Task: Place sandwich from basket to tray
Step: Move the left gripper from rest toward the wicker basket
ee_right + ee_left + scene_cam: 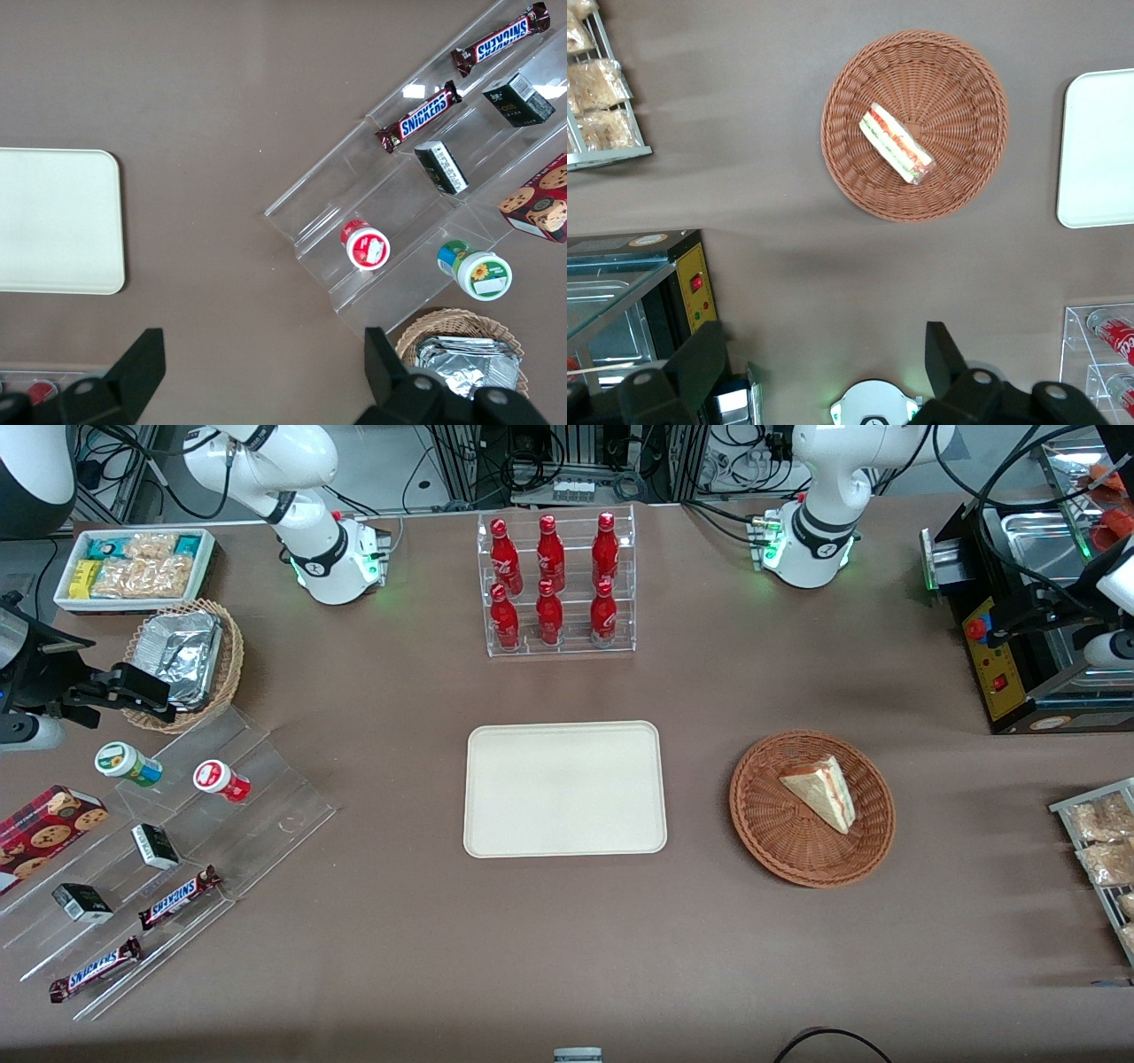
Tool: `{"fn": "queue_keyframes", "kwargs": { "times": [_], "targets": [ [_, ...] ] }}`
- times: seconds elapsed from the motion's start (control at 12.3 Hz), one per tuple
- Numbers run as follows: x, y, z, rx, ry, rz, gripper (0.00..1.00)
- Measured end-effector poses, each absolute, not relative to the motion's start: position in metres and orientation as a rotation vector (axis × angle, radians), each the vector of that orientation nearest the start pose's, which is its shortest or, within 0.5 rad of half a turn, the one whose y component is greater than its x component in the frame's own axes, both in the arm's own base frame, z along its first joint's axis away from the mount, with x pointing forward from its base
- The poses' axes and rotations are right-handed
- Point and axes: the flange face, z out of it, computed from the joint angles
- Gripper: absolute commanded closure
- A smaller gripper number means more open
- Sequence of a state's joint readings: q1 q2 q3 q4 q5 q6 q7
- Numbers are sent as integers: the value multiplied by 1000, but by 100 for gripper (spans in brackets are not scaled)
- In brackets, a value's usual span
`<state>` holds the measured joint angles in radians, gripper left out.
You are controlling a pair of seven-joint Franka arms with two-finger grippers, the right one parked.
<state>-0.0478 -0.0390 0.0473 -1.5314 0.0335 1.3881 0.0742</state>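
The sandwich, a pale bread wedge with red and green filling, lies in the round reddish-brown basket. The cream tray sits beside the basket, toward the parked arm's end, with nothing on it. My left gripper hangs above the table by the black appliance. It is farther from the front camera than the basket and well apart from it. It is open, its dark fingers spread wide with nothing between them.
A clear rack of red bottles stands farther from the front camera than the tray. A black appliance and a wire rack of snack packets are at the working arm's end. A stepped acrylic stand with snacks is toward the parked arm's end.
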Motion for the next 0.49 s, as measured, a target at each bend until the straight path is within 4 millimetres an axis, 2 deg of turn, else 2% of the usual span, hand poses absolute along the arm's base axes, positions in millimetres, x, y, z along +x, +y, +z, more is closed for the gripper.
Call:
{"fn": "queue_keyframes", "kwargs": {
  "times": [0.33, 0.49],
  "targets": [
    [524, -9, 646, -3103, 154, 175, 0],
    [531, -9, 627, -3100, 74, 228, 0]
  ]
}}
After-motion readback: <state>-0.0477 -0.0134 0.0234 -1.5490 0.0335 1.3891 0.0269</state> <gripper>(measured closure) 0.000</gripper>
